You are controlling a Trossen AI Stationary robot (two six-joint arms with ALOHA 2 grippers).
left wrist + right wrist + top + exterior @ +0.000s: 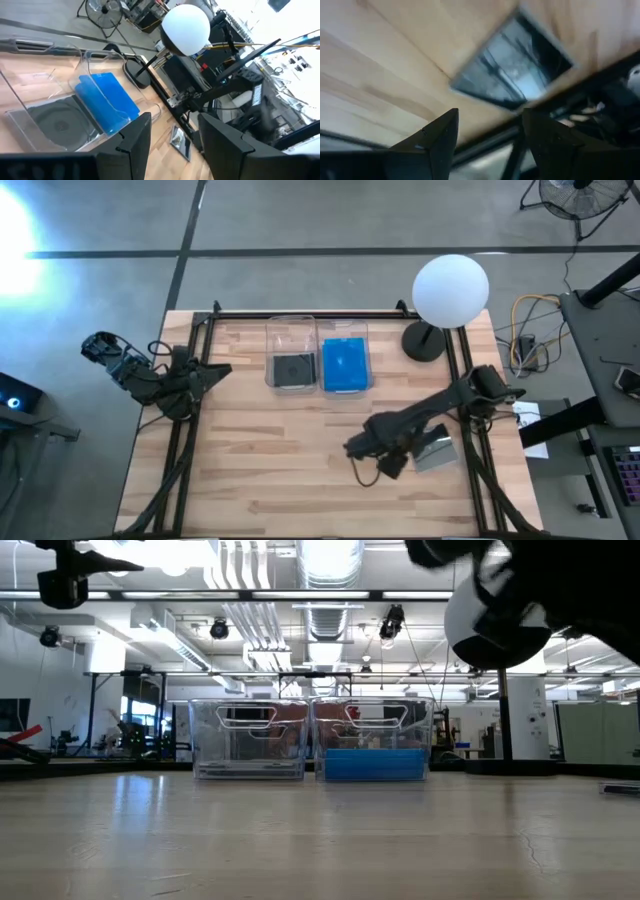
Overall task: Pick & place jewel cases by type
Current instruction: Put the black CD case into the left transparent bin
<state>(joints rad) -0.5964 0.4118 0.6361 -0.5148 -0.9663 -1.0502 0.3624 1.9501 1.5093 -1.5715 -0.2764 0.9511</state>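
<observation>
The right gripper (392, 463) hangs low over the right part of the table (280, 480), its tip buried under the arm's own dark bulk from above, so whether it touches anything there cannot be told; from its wrist the two fingers (432, 142) stand apart with nothing between them, and a dark grey jewel case (512, 62) lies flat on the wood just ahead of them, blurred and glossy, at the table's right edge by the black frame rail (495, 142). From above that same case is half covered by the arm. At the back of the table stand two clear bins side by side: the left bin (291, 352) holds a dark case (292, 368), the right bin (345, 352) a stack of bright blue cases (345, 365), though how many lie in each I cannot count. From table height the dark case barely shows through the bin wall. The left gripper (100, 348) waits over the table's left part, its jaws spread and empty. A white globe lamp (450, 290) stands at the back right corner. No writing or label can be read anywhere.
</observation>
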